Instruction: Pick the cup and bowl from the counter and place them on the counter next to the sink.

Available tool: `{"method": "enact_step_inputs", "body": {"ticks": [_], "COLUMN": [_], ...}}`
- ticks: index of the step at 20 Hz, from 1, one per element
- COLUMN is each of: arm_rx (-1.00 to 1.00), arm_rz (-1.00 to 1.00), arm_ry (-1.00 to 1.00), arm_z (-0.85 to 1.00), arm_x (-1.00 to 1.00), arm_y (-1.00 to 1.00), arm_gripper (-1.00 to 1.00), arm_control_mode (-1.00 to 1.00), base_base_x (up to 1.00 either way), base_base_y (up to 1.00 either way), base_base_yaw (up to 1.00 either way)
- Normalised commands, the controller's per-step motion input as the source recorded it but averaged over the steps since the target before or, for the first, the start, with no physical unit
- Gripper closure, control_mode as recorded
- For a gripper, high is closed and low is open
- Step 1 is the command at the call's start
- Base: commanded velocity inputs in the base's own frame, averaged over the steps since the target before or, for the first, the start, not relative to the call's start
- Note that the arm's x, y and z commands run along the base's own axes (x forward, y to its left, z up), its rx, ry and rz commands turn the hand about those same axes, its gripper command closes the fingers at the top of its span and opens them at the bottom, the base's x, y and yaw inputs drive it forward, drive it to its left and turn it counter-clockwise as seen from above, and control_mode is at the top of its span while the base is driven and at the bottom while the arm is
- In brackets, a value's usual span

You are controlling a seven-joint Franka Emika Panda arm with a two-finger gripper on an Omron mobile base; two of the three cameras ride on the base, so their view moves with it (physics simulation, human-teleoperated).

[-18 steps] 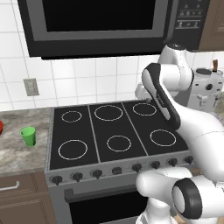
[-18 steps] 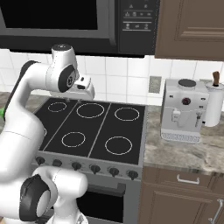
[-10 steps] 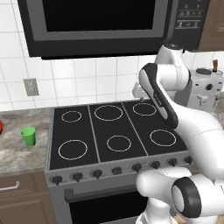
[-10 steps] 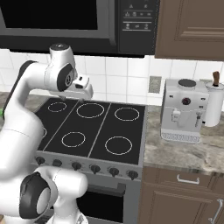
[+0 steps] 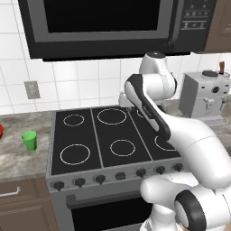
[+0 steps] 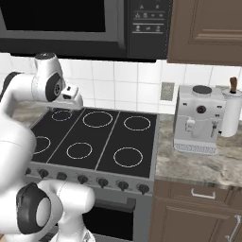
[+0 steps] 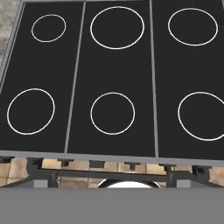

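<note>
The green cup (image 5: 29,140) stands upright on the left counter (image 5: 18,159), beside the stove. A red sliver of the bowl (image 5: 1,131) shows at the picture's left edge, just behind the cup. My gripper (image 6: 71,104) hangs over the middle of the stovetop, pointing down, well to the right of the cup and apart from it. It also shows in the left base view, where the gripper (image 5: 122,100) is partly hidden behind the arm. Its fingers are too small to make out, and nothing is seen in them. The sink is out of view.
The black stovetop (image 7: 111,78) with white rings lies under the hand. A microwave (image 5: 103,27) hangs low above it. On the right counter (image 6: 198,165) stand a white coffee machine (image 6: 198,118) and a paper towel roll (image 6: 230,113).
The arm has swung left over the stovetop, carrying the hand toward the cup's side. The cup and bowl have not moved.
</note>
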Motion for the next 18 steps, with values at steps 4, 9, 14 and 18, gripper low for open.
{"method": "enact_step_inputs", "body": {"ticks": [4,9,14,18], "arm_rx": [0.0,0.02,0.05,0.14], "arm_rz": [0.01,0.0,0.0,0.0], "arm_ry": [0.08,0.01,0.0,0.0], "arm_z": [-0.14,-0.01,0.0,0.0], "arm_x": [0.0,0.02,0.07,0.03], "arm_y": [0.42,0.37,0.53,0.47], "arm_gripper": [-1.0,-1.0,-1.0,-1.0], "arm_control_mode": [-1.0,-1.0,-1.0,-1.0], "base_base_x": [0.0,0.0,0.0,0.0], "base_base_y": [0.0,0.0,0.0,0.0], "base_base_yaw": [0.0,0.0,0.0,0.0]}}
